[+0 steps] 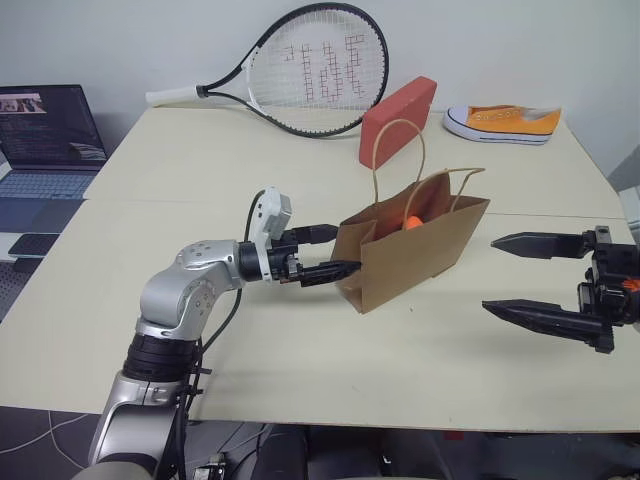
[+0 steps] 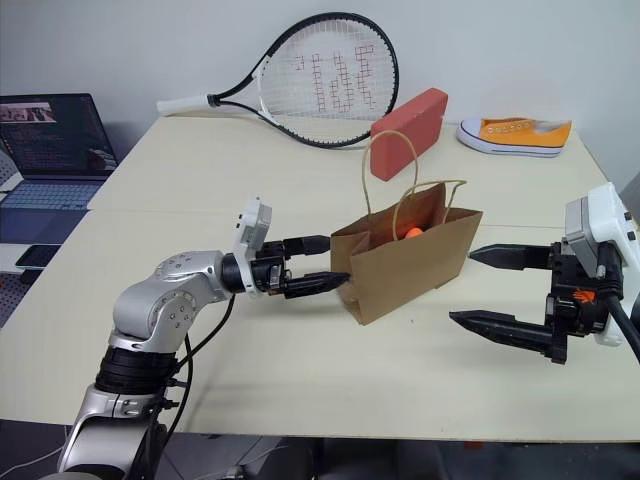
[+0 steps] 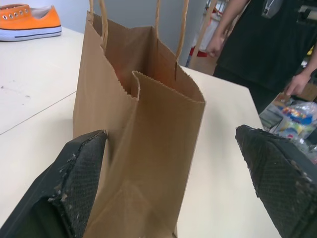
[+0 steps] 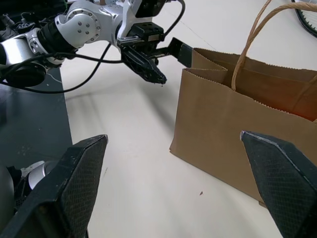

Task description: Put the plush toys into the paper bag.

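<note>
The brown paper bag (image 1: 410, 250) stands upright in the middle of the table (image 1: 200, 180), its loop handles up. Inside its mouth shows a bit of an orange plush toy (image 1: 412, 222); the rest of the inside is hidden. My left gripper (image 1: 328, 252) is open at the bag's left end, pointing at it. One finger lies on each side of that narrow end (image 3: 148, 148), and the far finger is close against the paper. My right gripper (image 1: 490, 275) is open to the right of the bag, apart from it, fingers pointing toward it with nothing between them.
At the table's far side lie a tennis racket (image 1: 310, 65), a red block (image 1: 398, 118) and an orange sneaker (image 1: 503, 122). A laptop (image 1: 45, 140) and a phone (image 1: 35, 244) sit on the left. A person (image 3: 257, 44) stands beyond the table's right end.
</note>
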